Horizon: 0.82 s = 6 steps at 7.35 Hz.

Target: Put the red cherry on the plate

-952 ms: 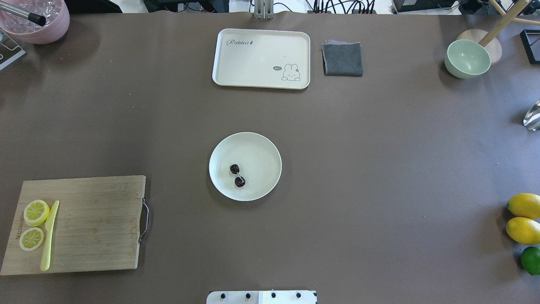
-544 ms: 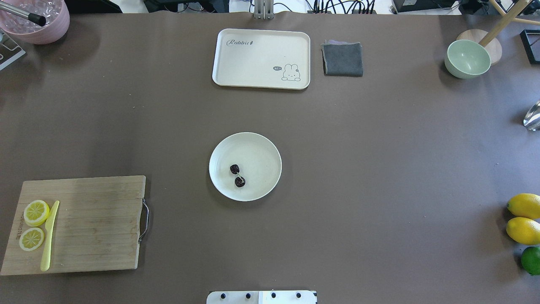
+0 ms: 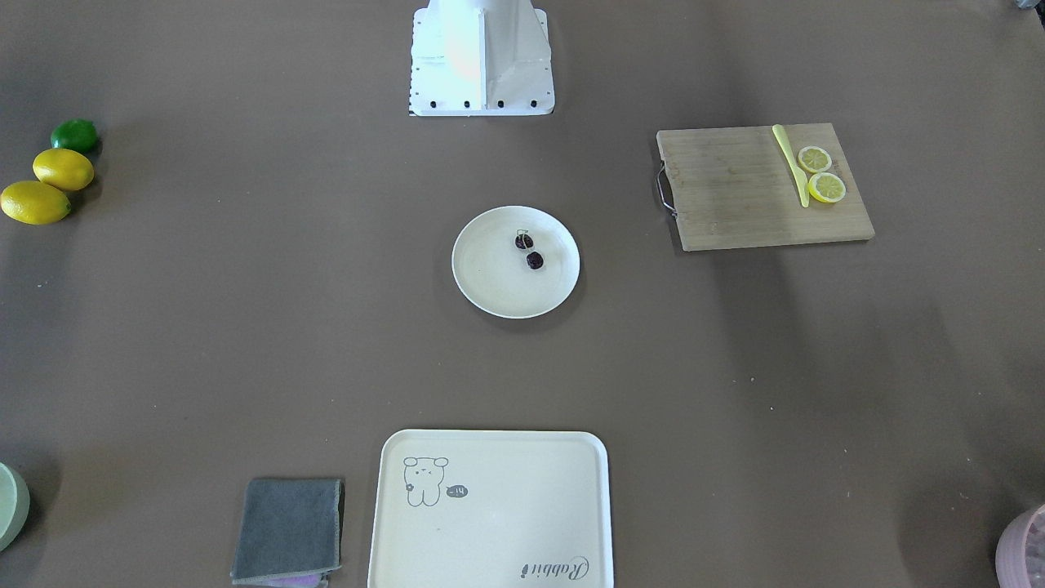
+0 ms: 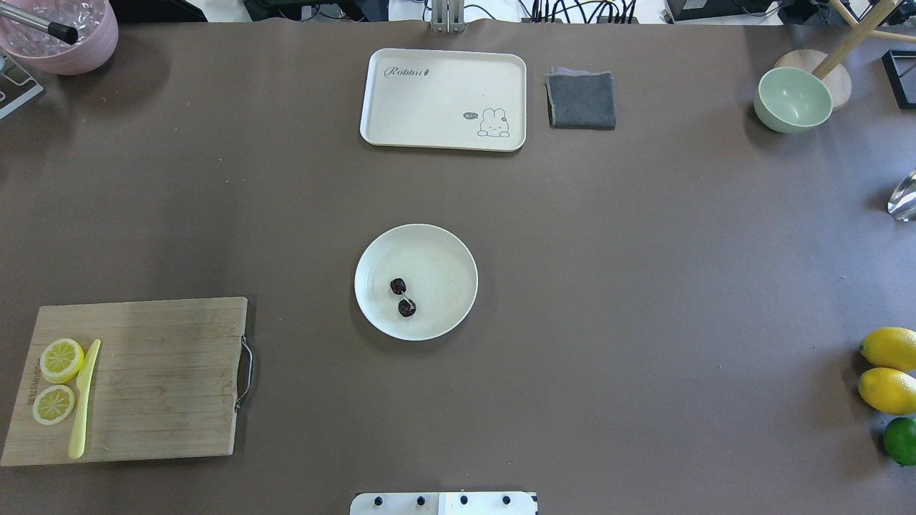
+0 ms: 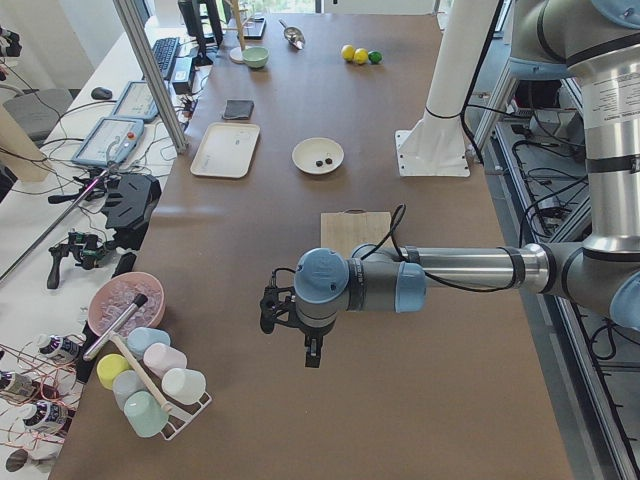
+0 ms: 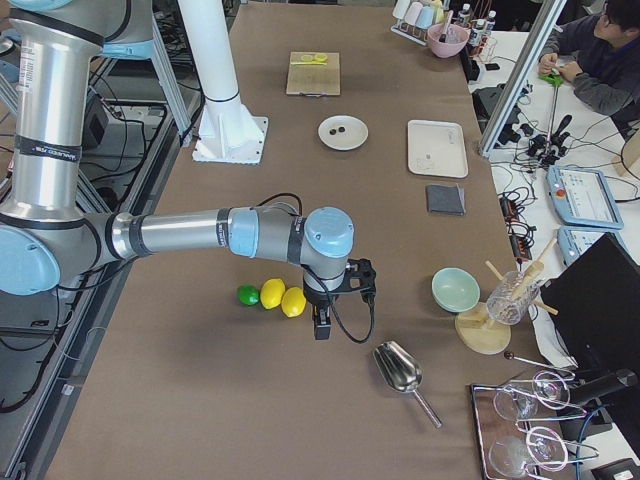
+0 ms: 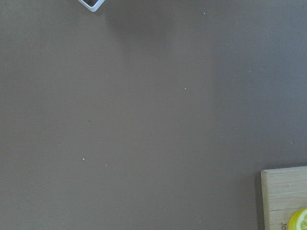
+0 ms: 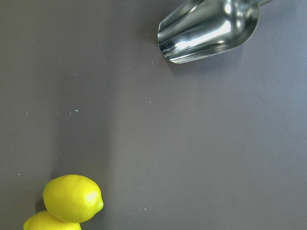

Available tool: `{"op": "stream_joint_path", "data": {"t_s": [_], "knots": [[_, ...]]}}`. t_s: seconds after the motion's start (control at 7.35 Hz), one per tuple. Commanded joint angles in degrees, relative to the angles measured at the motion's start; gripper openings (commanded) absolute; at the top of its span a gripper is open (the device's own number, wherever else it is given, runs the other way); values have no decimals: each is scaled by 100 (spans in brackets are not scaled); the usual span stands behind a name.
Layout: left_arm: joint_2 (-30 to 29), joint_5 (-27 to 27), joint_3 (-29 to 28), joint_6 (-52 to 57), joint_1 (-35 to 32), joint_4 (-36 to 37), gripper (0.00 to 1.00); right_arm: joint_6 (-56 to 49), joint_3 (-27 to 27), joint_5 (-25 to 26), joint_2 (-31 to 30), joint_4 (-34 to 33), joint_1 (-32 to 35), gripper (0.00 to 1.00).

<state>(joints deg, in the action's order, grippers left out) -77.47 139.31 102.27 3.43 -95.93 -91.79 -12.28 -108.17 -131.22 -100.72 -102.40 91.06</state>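
The red cherry (image 4: 406, 308), a pair of dark maroon fruits joined by a green stem, lies on the round cream plate (image 4: 444, 279) at the table's middle, toward the plate's left side. The front-facing view shows the same cherry (image 3: 535, 260) on the plate (image 3: 506, 286). No gripper touches them. My left gripper (image 5: 311, 355) hangs over bare table beyond the cutting board, far from the plate. My right gripper (image 6: 320, 326) hangs beside the lemons at the other end. Both show only in the side views, so I cannot tell whether they are open or shut.
A wooden cutting board (image 4: 157, 379) with two lemon slices and a yellow knife lies front left. A cream tray (image 4: 444, 96) and grey cloth (image 4: 581, 100) sit at the back. Green bowl (image 4: 793, 99), lemons (image 4: 887, 390), a lime and a metal scoop (image 8: 208, 28) are on the right.
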Motion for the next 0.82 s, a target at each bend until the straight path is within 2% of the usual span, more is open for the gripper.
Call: {"op": "stream_joint_path", "data": {"t_s": [0.0,0.14,0.68], "knots": [[4,-645,39,9,-4,-15,98,-2,-2,0,0,0,0,100],[4,-860,74,18,-4,-15,98,6,-11,0,0,0,0,100],[12,-853,83,18,-4,-41,98,6,-2,0,0,18,0,100]]}}
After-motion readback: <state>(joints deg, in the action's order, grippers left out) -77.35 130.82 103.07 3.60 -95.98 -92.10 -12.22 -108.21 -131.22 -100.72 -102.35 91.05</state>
